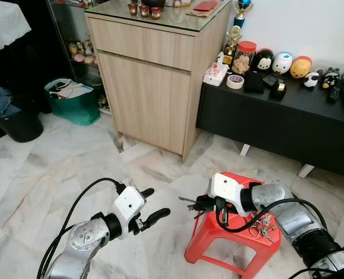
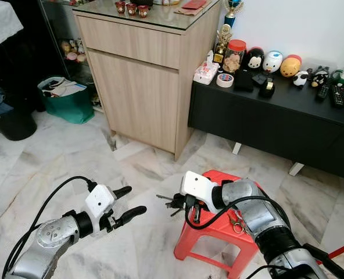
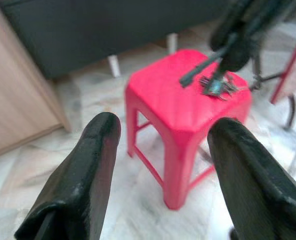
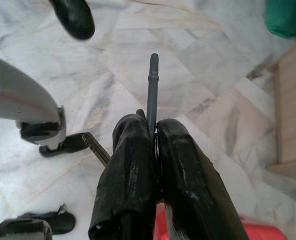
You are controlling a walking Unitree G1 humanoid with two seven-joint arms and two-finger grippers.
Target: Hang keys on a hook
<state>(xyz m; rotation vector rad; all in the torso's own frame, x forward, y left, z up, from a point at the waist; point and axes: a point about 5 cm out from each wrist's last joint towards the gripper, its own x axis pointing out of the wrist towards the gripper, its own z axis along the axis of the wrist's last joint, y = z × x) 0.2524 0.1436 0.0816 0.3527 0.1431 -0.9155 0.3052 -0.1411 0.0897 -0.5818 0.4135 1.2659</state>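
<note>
My right gripper [image 1: 198, 203] is shut on a bunch of keys [image 4: 152, 90], held over the left edge of a red plastic stool [image 1: 233, 235]. One grey key sticks straight out past the fingertips, and more keys [image 2: 195, 214] dangle below the fingers. A second small set of silver keys [image 1: 264, 226] lies on the stool seat beside my right forearm. My left gripper [image 1: 154, 204] stands open and empty above the floor, a short way left of the stool, its fingers [image 3: 83, 175] pointing toward the stool.
A tall wooden cabinet [image 1: 151, 81] stands ahead, with a low black sideboard [image 1: 288, 122] carrying toys and jars to its right. A green bag [image 1: 73, 102] and a black bin [image 1: 18, 125] sit at the far left. Marble floor [image 1: 56, 168] stretches in front.
</note>
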